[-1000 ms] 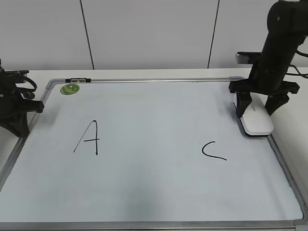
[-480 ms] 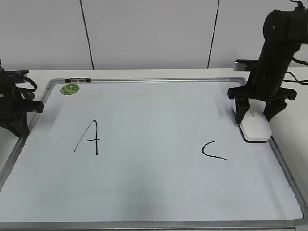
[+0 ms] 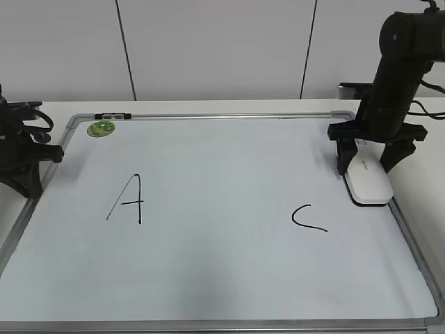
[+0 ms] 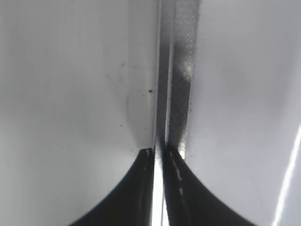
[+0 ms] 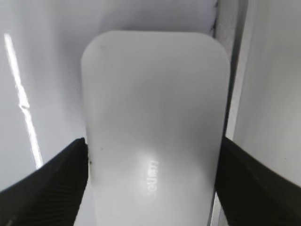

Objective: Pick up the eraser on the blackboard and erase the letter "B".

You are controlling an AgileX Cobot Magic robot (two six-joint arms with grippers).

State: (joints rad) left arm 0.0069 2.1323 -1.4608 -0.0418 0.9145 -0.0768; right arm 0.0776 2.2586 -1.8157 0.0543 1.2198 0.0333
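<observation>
The white eraser [image 3: 368, 182] lies flat on the blackboard [image 3: 222, 271] against its right frame, and fills the right wrist view [image 5: 153, 113]. My right gripper [image 3: 363, 165] is open, with one finger beside each long side of the eraser [image 5: 153, 146]. No letter "B" shows; the board between the black "A" [image 3: 128, 200] and the black "C" [image 3: 307, 218] is blank. My left gripper [image 3: 24, 182] is shut and empty at the board's left edge, its tips [image 4: 159, 150] over the grey frame [image 4: 181, 70].
A round green magnet [image 3: 101, 128] sits at the board's top left corner, next to a small black and white clip [image 3: 112, 115] on the frame. A white wall stands behind the table.
The eraser came down onto the board at the right frame and has lain still since. My right gripper has lifted slightly around it. The left arm has not moved.
</observation>
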